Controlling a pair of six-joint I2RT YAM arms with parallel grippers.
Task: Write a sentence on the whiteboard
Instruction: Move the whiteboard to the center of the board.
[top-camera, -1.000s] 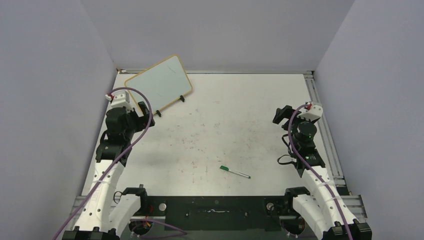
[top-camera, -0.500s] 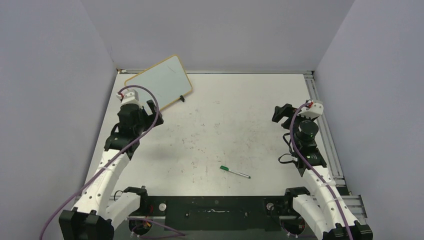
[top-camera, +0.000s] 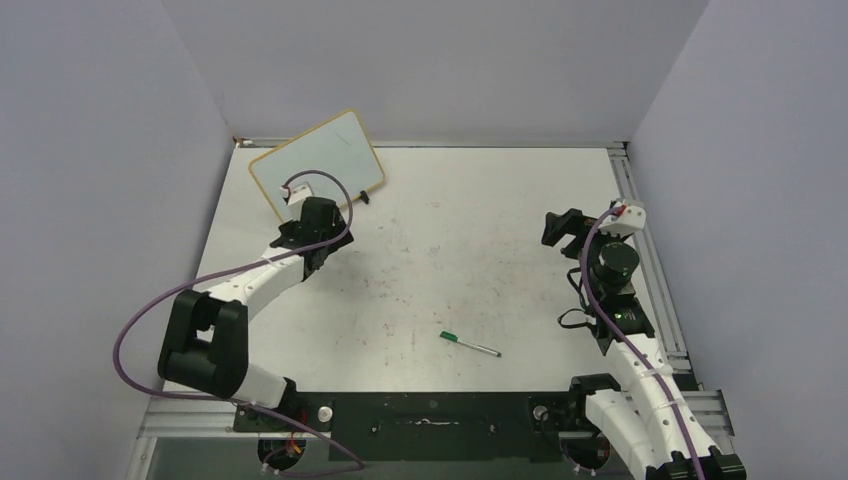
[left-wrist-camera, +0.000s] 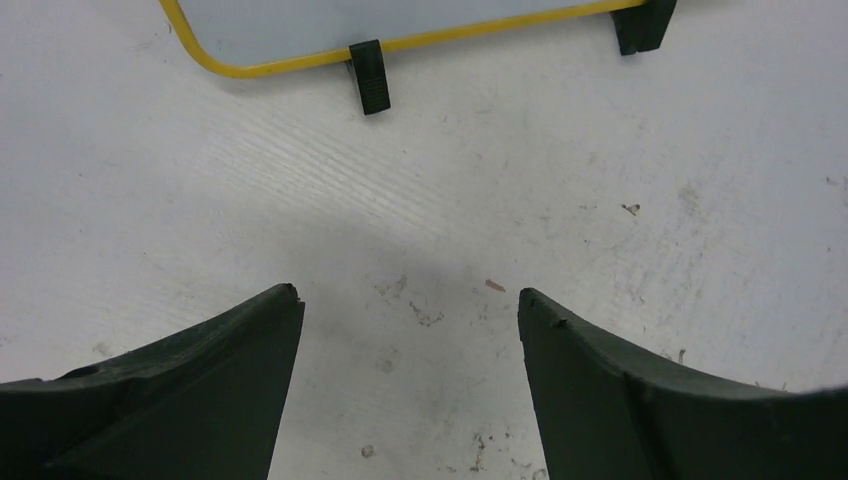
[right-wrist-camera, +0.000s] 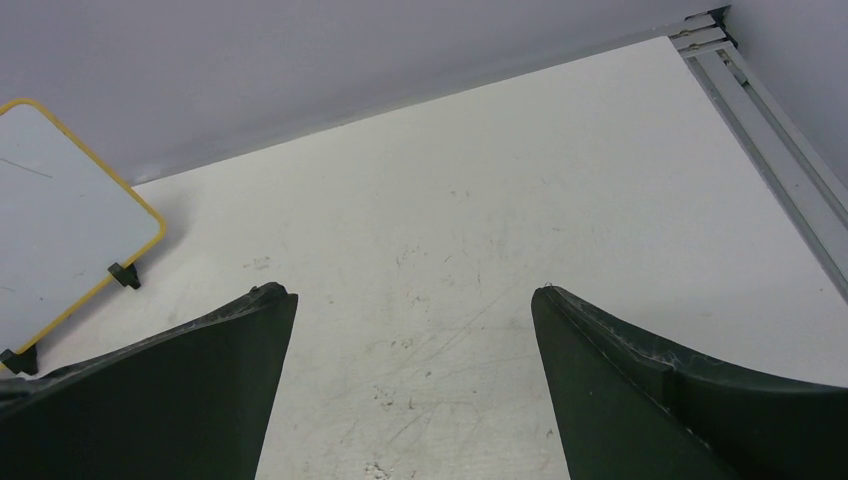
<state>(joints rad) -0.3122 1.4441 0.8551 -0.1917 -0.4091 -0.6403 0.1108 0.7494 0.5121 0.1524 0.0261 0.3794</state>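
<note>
At the far left corner your small white, yellow-framed whiteboard stands tilted on black clip feet, likely presenting its face for writing; both the left gripper, just near of it, and the right gripper gape empty, the green-capped pen unclaimed.

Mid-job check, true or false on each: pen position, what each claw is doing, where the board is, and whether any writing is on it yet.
1. The pen lies on the table, in neither claw. True.
2. The left claw is shut on the whiteboard frame. False: it is open over bare table, just short of the board's black feet.
3. The right claw is open and empty. True.
4. The whiteboard sits mid-table. False: it is at the far left corner.
5. Words are already written on the board. False: none show, only a faint stroke.
</note>
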